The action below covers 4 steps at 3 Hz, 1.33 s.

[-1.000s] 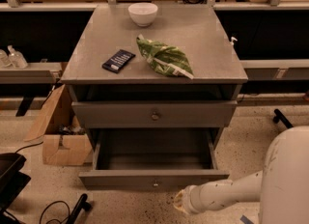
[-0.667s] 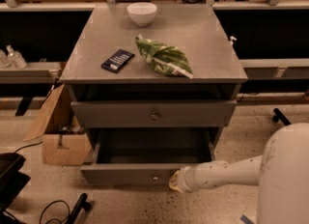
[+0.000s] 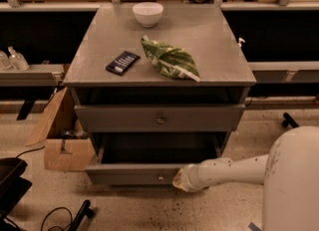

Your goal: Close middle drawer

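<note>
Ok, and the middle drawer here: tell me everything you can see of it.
The middle drawer is a grey box that looks like painted wood, with a low wide front panel and a small round metal knob at its centre. It stands partly pulled out, level, below the closed drawer above. Its inside lies in shadow, with nothing to make out there. The gripper is at the front panel just right of the knob and seems to touch it.

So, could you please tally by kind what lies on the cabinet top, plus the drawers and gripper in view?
Bowl: 1
Bag: 1
Dark packet: 1
Drawers: 2, the upper drawer and the open middle drawer
Gripper: 1, at the middle drawer's front, right of its knob
Total: 6
</note>
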{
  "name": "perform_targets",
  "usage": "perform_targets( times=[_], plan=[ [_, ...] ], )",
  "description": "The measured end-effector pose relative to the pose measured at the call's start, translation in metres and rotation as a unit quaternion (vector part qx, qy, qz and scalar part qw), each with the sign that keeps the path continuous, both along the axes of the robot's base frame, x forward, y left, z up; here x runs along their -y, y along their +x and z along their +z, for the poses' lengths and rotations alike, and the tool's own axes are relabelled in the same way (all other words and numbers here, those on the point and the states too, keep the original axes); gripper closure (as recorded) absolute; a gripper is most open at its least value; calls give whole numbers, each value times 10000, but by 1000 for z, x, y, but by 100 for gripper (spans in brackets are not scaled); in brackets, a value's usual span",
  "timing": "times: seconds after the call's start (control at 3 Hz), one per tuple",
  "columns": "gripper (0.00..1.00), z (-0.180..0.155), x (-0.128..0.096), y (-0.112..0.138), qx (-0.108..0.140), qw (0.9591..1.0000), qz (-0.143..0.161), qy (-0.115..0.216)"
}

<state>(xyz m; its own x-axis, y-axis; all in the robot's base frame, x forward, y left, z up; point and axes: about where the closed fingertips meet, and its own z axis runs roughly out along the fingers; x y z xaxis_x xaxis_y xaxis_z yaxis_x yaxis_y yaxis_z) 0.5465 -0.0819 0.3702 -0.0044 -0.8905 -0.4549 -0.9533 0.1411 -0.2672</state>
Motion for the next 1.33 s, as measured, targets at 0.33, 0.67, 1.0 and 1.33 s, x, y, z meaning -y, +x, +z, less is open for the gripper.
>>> perform_targets(
  times=[0.33,0.67,1.0,1.33],
  plan=[
    [100,0,0,-4,0,10000,0,0],
    [100,10,-8,27,144,9999,37,2],
    [100,12,-9,29,172,9998,35,4],
    [84,11,-10,28,162,9999,44,7]
  ],
)
